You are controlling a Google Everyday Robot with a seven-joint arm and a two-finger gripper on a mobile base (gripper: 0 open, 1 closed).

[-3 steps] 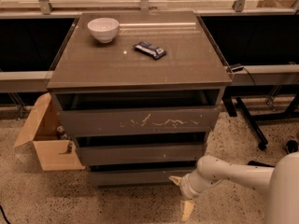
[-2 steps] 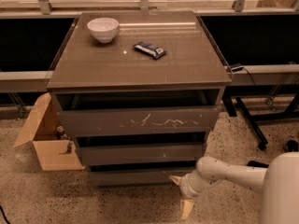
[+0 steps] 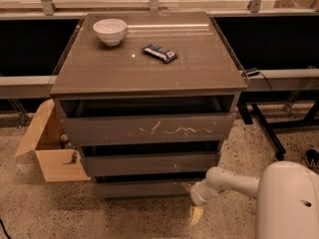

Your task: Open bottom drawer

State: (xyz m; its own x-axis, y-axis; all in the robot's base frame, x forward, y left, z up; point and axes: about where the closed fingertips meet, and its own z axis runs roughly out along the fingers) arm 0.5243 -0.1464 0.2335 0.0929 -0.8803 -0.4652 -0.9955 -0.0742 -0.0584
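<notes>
Step in hand, as judged: getting a purchase on the bottom drawer point(image 3: 142, 188), lowest of three and apparently barely out, if at all. Recommended: hook a finger into the dark gap above its front, then draw straight toward the near side. The pincer point(image 3: 192, 201) stands open at the front's right end, upper finger just beside it.

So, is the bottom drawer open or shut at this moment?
Looks shut: the bottom drawer lines up under the middle drawer, no interior showing. The gripper is at its right end.
</notes>
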